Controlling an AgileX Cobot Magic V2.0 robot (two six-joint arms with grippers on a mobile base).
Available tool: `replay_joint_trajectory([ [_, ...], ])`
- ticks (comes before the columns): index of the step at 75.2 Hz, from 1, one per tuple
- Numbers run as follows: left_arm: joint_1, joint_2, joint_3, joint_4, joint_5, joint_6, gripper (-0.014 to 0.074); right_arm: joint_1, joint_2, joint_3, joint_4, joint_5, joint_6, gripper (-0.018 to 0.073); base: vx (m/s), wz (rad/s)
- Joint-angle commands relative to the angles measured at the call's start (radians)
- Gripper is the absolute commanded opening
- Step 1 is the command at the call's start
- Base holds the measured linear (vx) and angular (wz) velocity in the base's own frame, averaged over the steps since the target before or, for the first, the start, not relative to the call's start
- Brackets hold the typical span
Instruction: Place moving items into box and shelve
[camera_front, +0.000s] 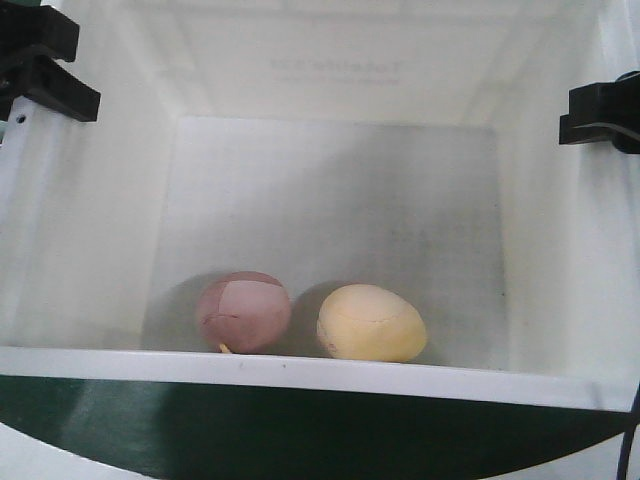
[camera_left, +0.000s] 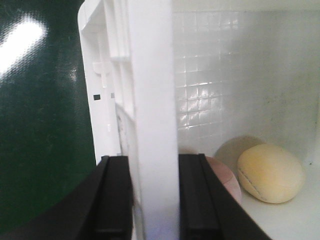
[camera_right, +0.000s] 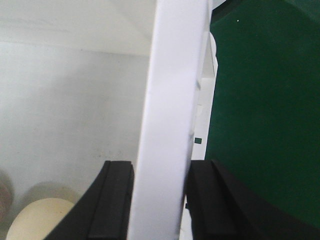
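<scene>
The white box (camera_front: 300, 372) fills the front view, seen from above. On its gridded floor near the front wall lie the two moving items, side by side and barely apart: a pinkish-brown egg toy (camera_front: 243, 311) and a pale yellow egg toy (camera_front: 371, 323). My left gripper (camera_front: 40, 62) is shut on the box's left wall (camera_left: 150, 75), one finger inside and one outside (camera_left: 154, 165). My right gripper (camera_front: 600, 112) is shut on the right wall (camera_right: 175, 75) in the same way (camera_right: 160, 167). The yellow toy (camera_left: 270, 173) and the pink toy (camera_left: 225, 175) show beyond the left inner finger.
A dark green surface (camera_front: 300, 430) lies below and around the box, also outside both walls (camera_left: 45, 125) (camera_right: 265, 100). A black cable (camera_front: 630, 440) runs down at the lower right edge of the front view.
</scene>
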Motion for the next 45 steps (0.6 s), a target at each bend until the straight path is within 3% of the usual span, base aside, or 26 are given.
replay_joint_trajectory([
  [1, 0.000, -0.040, -0.045, -0.114, -0.074, -0.012, -0.0003, 0.001, -0.029, -0.041, 0.033, -0.126, -0.020, -0.0006, 0.00, 0.01],
  [45, 0.000, -0.040, -0.045, -0.113, -0.074, -0.012, -0.0003, 0.001, -0.029, -0.041, 0.033, -0.122, -0.020, -0.0006, -0.06, 0.02],
])
